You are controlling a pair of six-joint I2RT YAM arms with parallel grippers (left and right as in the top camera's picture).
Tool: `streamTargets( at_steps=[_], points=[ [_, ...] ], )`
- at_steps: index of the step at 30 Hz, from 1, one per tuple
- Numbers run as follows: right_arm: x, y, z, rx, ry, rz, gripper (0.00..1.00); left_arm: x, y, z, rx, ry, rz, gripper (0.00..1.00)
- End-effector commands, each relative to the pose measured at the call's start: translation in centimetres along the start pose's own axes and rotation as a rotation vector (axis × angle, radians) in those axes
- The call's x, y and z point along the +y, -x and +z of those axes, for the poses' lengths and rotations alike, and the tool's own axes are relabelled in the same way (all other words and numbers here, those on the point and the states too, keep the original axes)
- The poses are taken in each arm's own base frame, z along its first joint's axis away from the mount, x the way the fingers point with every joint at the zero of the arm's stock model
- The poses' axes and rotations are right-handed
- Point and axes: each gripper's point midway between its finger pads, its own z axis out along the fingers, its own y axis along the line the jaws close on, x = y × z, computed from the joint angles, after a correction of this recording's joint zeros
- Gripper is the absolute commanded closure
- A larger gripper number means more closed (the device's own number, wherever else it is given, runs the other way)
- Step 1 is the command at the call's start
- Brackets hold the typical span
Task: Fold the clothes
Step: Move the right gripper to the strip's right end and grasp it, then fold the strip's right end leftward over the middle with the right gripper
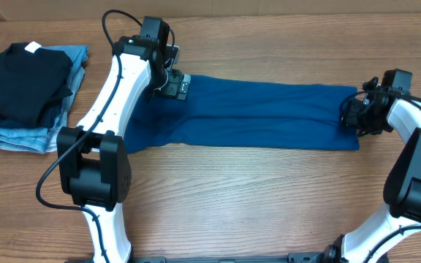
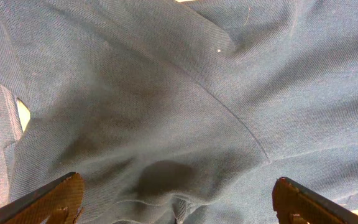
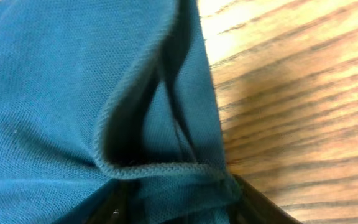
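Right wrist — fingers (image 3: pixel 261 206) half-hidden, perhaps under shirt (image 3: pixel 55 93)

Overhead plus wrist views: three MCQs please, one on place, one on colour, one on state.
1. Where do the jeans lie?
A. far left, apart from the shirt
B. under the shirt
C. far right
2. Colour of the garment on top of the jeans?
A. white
B. black
C. red
3. The left gripper has its jaws:
A. wide open above the shirt
B. shut on the shirt
C. shut on the jeans
Key: 1 A, overhead shows them at the left, clear of the shirt. 2 B, black, with a white tag. 3 A, the left wrist view shows both fingers far apart.
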Motion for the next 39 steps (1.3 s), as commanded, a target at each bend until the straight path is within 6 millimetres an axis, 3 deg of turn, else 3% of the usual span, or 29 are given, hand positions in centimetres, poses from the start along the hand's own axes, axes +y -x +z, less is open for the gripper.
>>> streamTargets(
  at_steps=[1,3,7,13,18,22,26,35,39],
  points=[
    [0.2,-4.7,3.3,0.133,0.028,0.003,0.73,-0.5,0.7,-0.4,-0.021,-0.016,0.007,0.0],
    [0.8,-4.5,3.3,0.127,0.059,0.004,0.86,-0.5,0.8,-0.4,-0.025,-0.016,0.007,0.0],
    [1.1,-3.9,3.2,0.11,0.076,0.001,0.96,-0.4,0.7,-0.4,-0.025,-0.016,0.005,0.0],
    [0.9,0.2,1.2,0.041,0.073,0.006,0.96,0.1,0.9,-0.5,-0.028,-0.014,-0.006,0.0],
    [0.9,4.3,-1.4,-0.032,0.041,-0.014,0.96,0.0,2.3,-1.9,-0.077,-0.018,-0.011,0.0],
    [-0.9,7.1,-3.8,-0.081,-0.073,-0.015,0.96,-0.1,3.2,-3.9,-0.1,-0.018,-0.009,0.0],
    [-2.9,7.6,-4.4,-0.094,-0.129,-0.008,0.96,-0.2,3.8,-5.0,-0.119,-0.019,-0.009,0.0],
    [-10.9,7.9,-6.4,-0.141,-0.223,0.115,0.96,-0.2,4.2,-6.1,-0.134,-0.015,-0.007,0.0],
    [-11.3,9.3,-7.9,-0.182,-0.183,0.121,0.96,-0.2,4.5,-6.5,-0.144,-0.014,-0.007,0.0]
  ],
)
